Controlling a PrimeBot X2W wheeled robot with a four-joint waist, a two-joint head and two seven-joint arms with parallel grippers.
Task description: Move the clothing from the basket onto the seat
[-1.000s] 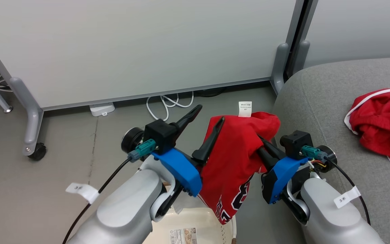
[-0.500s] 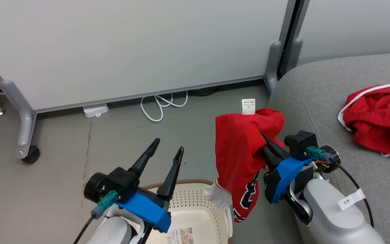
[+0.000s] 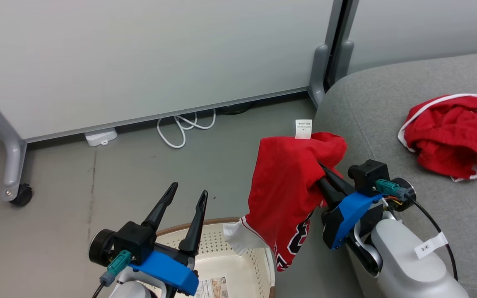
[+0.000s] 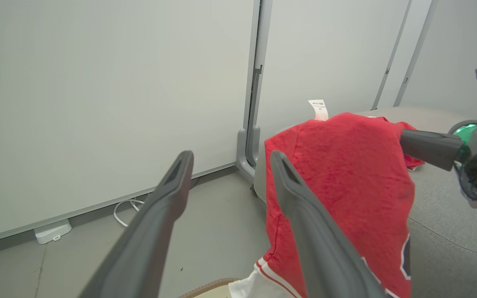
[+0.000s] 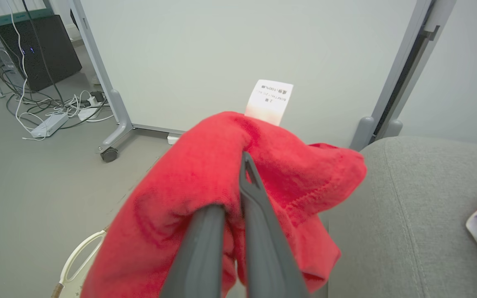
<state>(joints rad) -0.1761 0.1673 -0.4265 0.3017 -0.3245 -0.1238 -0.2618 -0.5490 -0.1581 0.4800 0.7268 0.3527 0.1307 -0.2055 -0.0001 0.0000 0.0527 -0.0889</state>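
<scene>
- Fingers (image 5: pixel 259 231) of the right gripper (image 5: pixel 238 194) were pressed together with no gap, pinching a bunched fold of the red jersey (image 3: pixel 288 182).
- From that pinch the jersey hung draped over the fingers, off the floor (image 3: pixel 97 165). A white tag (image 3: pixel 303 128) stood up at its top.
- Its lower end, with white trim and part of a black-and-white number, dangled over the right edge of the basket (image 3: pixel 215 221).
- Seen from the head, the jersey hung between the basket and the seat (image 3: pixel 371 107), just beside the seat's rounded corner. Whether cloth and seat touched could not be told.
- Left fingers (image 3: pixel 193 227) were spread wide, and the left gripper (image 3: pixel 189 189) held nothing and touched nothing.
- That gripper hovered over the basket's near left side, its fingers pointing toward the pale panel (image 3: pixel 139 54).
- In the left wrist view the jersey hung beyond the right-hand finger, and the head view showed a clear gap between them.
- Red shorts (image 3: pixel 449 132) with white piping lay crumpled on the seat, well apart from the jersey.
- On the floor stood the basket, a paper label (image 3: pixel 218 287) lying on its bottom.
- White cable (image 3: pixel 180 128) lay looped on the floor at the panel's foot.
</scene>
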